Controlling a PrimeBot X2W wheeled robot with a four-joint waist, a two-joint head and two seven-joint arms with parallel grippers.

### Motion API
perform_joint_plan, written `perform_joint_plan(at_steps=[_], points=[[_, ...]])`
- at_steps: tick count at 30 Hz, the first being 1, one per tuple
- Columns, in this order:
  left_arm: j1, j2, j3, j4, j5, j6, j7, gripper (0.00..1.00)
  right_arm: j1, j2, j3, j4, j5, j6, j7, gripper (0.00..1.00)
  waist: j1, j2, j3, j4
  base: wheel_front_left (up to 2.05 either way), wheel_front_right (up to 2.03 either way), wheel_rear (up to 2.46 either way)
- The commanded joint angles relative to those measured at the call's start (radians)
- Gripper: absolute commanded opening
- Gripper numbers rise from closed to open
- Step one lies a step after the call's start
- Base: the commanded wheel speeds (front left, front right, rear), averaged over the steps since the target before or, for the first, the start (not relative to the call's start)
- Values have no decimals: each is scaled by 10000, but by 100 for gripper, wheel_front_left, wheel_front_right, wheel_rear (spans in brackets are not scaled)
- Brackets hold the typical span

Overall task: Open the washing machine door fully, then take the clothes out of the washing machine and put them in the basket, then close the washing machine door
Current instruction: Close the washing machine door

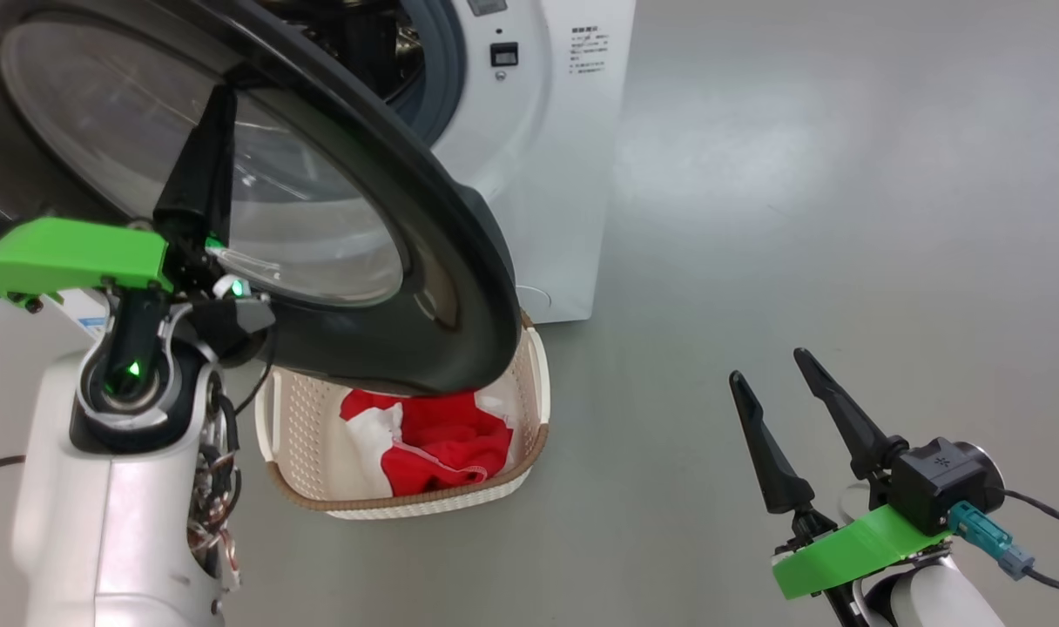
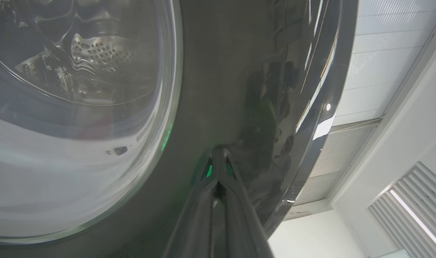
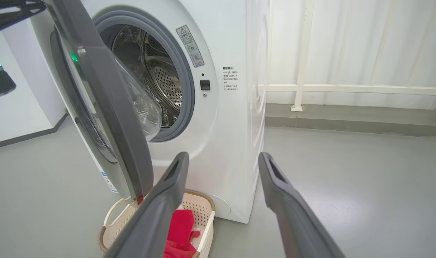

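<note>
The washing machine door (image 1: 460, 261) stands partly open, its black rim over the basket. My left gripper (image 1: 225, 94) is shut, its joined tips (image 2: 218, 149) resting against the outer black rim of the door (image 2: 218, 89) beside the glass. The white washing machine (image 1: 547, 174) shows its steel drum (image 3: 160, 79) with no garment visible inside. The red and white clothes (image 1: 442, 444) lie in the cream basket (image 1: 303, 496) on the floor below the door (image 3: 110, 107). My right gripper (image 1: 769, 366) hangs open and empty at the lower right, apart from everything.
Grey floor (image 1: 799, 218) stretches to the right of the machine. In the right wrist view a white railing (image 3: 347, 87) and curtain stand behind the machine, and the basket (image 3: 203, 202) with clothes (image 3: 180, 225) sits against its base.
</note>
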Motion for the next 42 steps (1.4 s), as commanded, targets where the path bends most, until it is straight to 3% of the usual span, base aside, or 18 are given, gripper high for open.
perform_joint_plan(at_steps=[1,27,38,39,40,41,42], points=[[-497,203,140,-117,193,-150,-110,0,-405,-78,259,-240,98,35,-65,100,0,0,122,-146,0,0,0],[-2162,345,192,1752,456,-764,-472,0,-587,-90,297,-254,162,35,-65,100,0,0,537,-1266,0,0,0],[-1895,390,199,2172,297,-889,-149,2,-446,-92,193,-172,138,35,-65,100,0,0,295,-1244,0,0,0],[-1816,384,203,2140,267,-866,-121,29,-425,-86,187,-169,133,35,-65,100,0,0,250,-1203,0,0,0],[-1731,378,206,2096,241,-840,-101,44,-402,-81,182,-168,129,35,-65,100,0,0,205,-1159,0,0,0],[-1636,371,216,2038,206,-812,-85,84,-378,-78,180,-168,125,35,-65,100,0,0,151,-1112,0,0,0],[-1523,365,228,1972,176,-782,-77,100,-347,-74,175,-166,120,35,-65,100,0,0,86,-1063,0,0,0]])
